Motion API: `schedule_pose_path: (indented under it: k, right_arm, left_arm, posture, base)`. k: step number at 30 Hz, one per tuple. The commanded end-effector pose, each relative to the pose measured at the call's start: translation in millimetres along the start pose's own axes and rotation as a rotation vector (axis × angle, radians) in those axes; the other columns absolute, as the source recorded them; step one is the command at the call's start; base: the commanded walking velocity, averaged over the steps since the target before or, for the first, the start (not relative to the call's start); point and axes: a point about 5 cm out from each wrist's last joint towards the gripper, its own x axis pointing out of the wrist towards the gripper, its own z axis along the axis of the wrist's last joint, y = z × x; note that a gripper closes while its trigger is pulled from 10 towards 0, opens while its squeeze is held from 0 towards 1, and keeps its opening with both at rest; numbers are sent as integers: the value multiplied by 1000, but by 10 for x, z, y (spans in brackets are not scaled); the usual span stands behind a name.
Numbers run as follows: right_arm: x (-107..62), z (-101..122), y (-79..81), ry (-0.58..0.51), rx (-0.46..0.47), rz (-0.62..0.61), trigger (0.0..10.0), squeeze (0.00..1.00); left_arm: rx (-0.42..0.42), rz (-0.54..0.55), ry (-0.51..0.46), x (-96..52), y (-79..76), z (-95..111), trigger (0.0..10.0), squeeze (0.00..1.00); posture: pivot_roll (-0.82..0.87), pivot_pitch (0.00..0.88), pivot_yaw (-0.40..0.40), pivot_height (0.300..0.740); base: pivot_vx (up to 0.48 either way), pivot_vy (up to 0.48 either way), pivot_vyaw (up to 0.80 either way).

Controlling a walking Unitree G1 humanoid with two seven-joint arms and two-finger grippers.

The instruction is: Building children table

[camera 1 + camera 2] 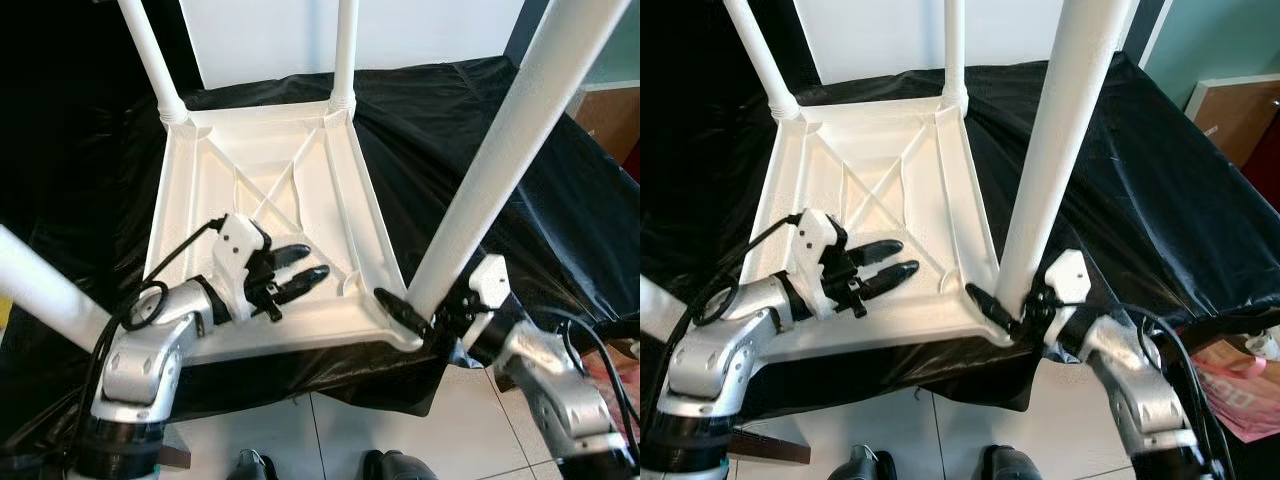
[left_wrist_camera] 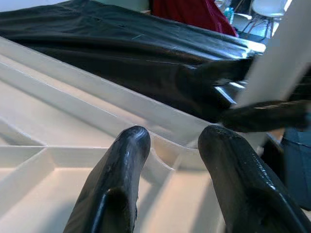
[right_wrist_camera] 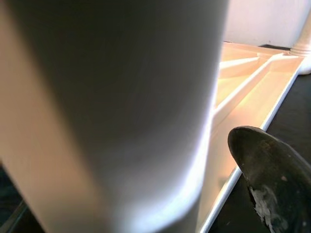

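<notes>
The right gripper (image 1: 1012, 308) is closed around the base of the near-right leg (image 1: 495, 165), one black finger (image 1: 400, 312) lying across the front of the leg just where it meets the corner socket. In the right wrist view the leg (image 3: 112, 107) stands hard against the camera with a fingertip (image 3: 272, 170) beside it. The left gripper (image 1: 295, 272) hovers over the ribbed underside of the tabletop (image 1: 270, 190), its two fingers (image 2: 124, 160) parted and holding nothing, pointing toward the same near-right corner.

The tabletop lies upside down on a surface draped in black sheet (image 1: 480, 110). Two far legs (image 1: 150, 55) stand in their sockets, and a fourth leg (image 1: 45, 295) juts out at the near-left corner.

The main risk, as I judge it, lies in the near-right leg. It leans outward rather than standing straight, so it may be only partly seated or cross-started in its socket. Turning or pushing it at that angle could jam it or strip the plastic. The grip sits low on a long smooth tube, so the top can swing and lever the leg out of the fingers.

The second risk is the tabletop itself. It rests near the front edge on slick sheet, and nothing presses it down. A sideways push from the right arm could slide or rotate it toward the floor unless the left gripper braces it.
</notes>
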Motion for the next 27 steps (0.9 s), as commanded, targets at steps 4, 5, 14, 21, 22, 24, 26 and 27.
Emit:
schedule_pose_path:
  k: [4, 5, 14, 21, 22, 24, 26, 27]
  right_arm:
    - [38, -165, -223, 81, -11, -31, 10000, 0]
    - [58, -187, -267, 86, -8, -35, 10000, 0]
    - [155, -301, -481, 112, 0, -87, 5137, 0]
    - [157, -313, -662, 126, -7, -170, 0, 0]
    - [154, -313, -681, 125, -6, -186, 0, 0]
    - [152, -317, -697, 125, -4, -204, 0, 0]
    - [156, -324, -700, 129, -5, -219, 0, 0]
    - [170, -342, -698, 139, -7, -243, 0, 0]
  left_arm:
    - [-5, -13, -8, 65, -106, 46, 10000, 0]
    - [-4, -9, -12, 90, -120, 52, 10000, 0]
    - [-16, -15, -20, 311, -278, 34, 10000, 0]
    - [-3, 1, -10, 510, -310, -29, 10000, 0]
    - [2, -1, -7, 532, -316, -38, 10000, 0]
    - [5, 4, -9, 553, -315, -38, 10000, 0]
    - [-1, 13, -15, 575, -306, -30, 10000, 0]
    - [-6, 22, -22, 596, -299, -19, 10000, 0]
  posture:
    - [-89, 120, -25, 740]
    - [-86, 119, -26, 740]
    - [-78, 109, -28, 740]
    - [-87, 108, -24, 740]
    - [-88, 108, -24, 740]
    - [-89, 107, -23, 740]
    - [-93, 108, -22, 740]
    - [-94, 108, -22, 740]
  base:
    - [0, 0, 0]
    - [0, 0, 0]
    - [0, 0, 0]
    - [0, 0, 0]
    - [0, 0, 0]
    - [0, 0, 0]
    - [0, 0, 0]
    - [0, 0, 0]
